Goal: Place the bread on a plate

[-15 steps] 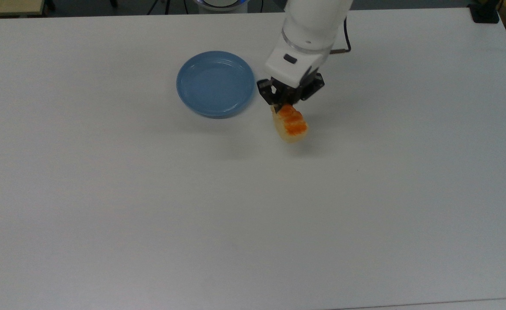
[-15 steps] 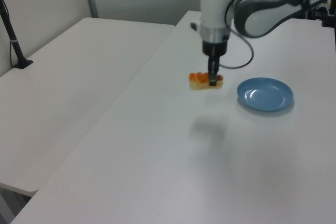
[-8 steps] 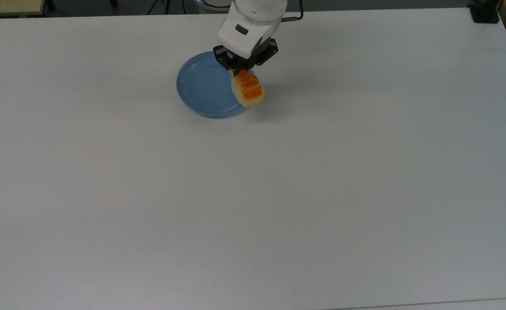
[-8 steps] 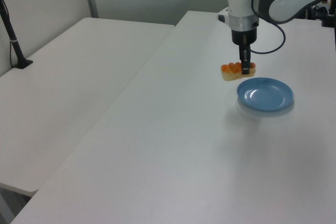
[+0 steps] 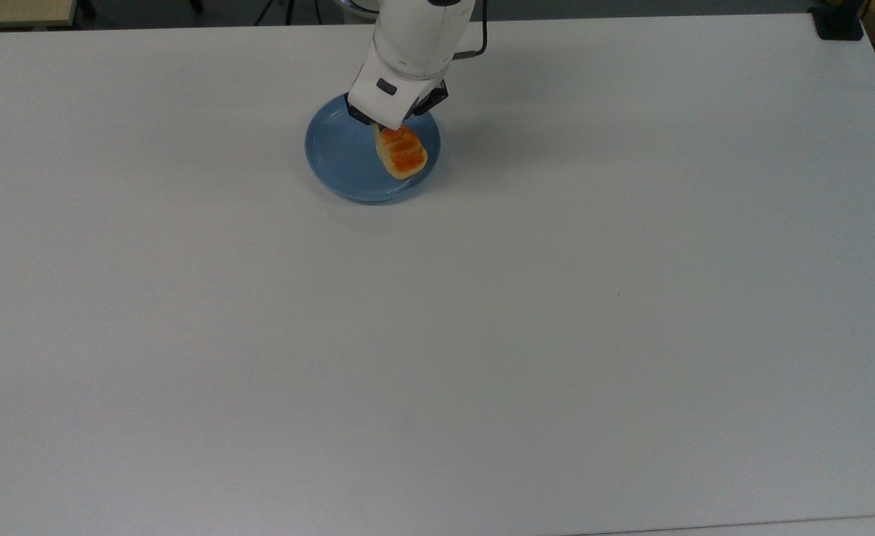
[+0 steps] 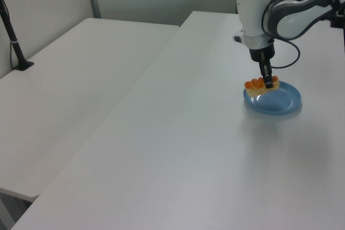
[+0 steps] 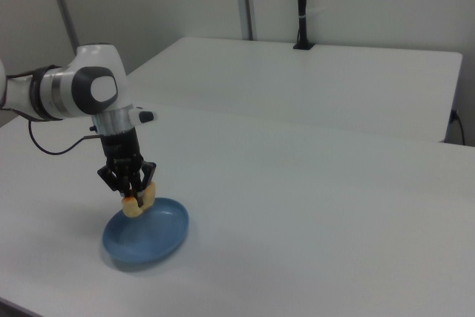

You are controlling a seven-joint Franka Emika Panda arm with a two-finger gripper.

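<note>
Top view: pincer [image 5: 391, 132] is clamping the bread [image 5: 401, 151] at its far end, loaf hanging over the plate [image 5: 336, 152] toward 5 o'clock.

Left view: bread [image 6: 261, 85] is riding just above the plate [image 6: 280, 101] rim.

Right view: same, over the white counter [image 7: 312, 206]. Likely light and squashy; a mid-loaf grip would be steadier.
</note>
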